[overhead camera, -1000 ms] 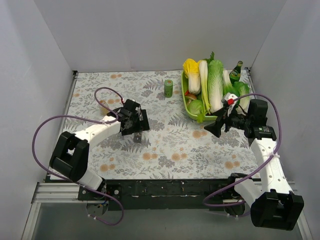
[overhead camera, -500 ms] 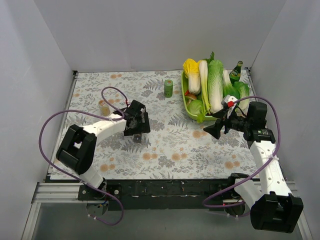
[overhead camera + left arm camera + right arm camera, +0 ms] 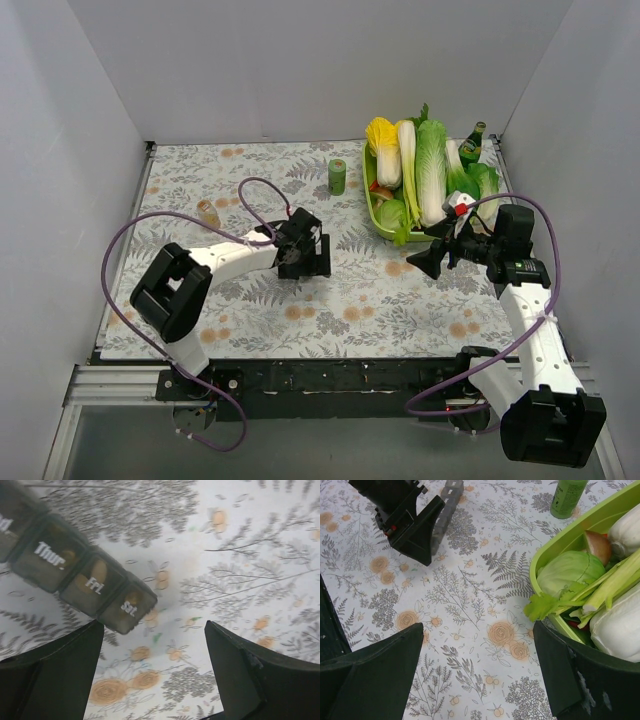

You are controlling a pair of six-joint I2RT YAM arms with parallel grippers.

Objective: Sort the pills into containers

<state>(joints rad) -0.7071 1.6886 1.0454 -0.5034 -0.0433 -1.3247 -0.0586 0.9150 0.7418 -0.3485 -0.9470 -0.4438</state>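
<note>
The containers are one dark grey strip of joined compartments (image 3: 95, 582) with lids marked Thur, Fri and Sat, lying flat on the floral cloth. Orange shapes show through the lids. My left gripper (image 3: 155, 670) is open and empty, low over the cloth, with the strip's Sat end just ahead of its left finger. In the right wrist view the strip (image 3: 447, 507) lies alongside the left gripper (image 3: 415, 527). In the top view the left gripper (image 3: 308, 256) hides most of the strip. My right gripper (image 3: 430, 258) is open and empty above the cloth beside the vegetable tray.
A green tray (image 3: 374, 212) of cabbages and other vegetables stands at the back right, its rim (image 3: 585, 522) close to my right gripper (image 3: 480, 670). A small green cylinder (image 3: 337, 176) stands left of it. A small tan bottle (image 3: 207, 212) stands at the left.
My left gripper has moved right, from the left part of the cloth toward the middle. The right arm has stayed almost still.
</note>
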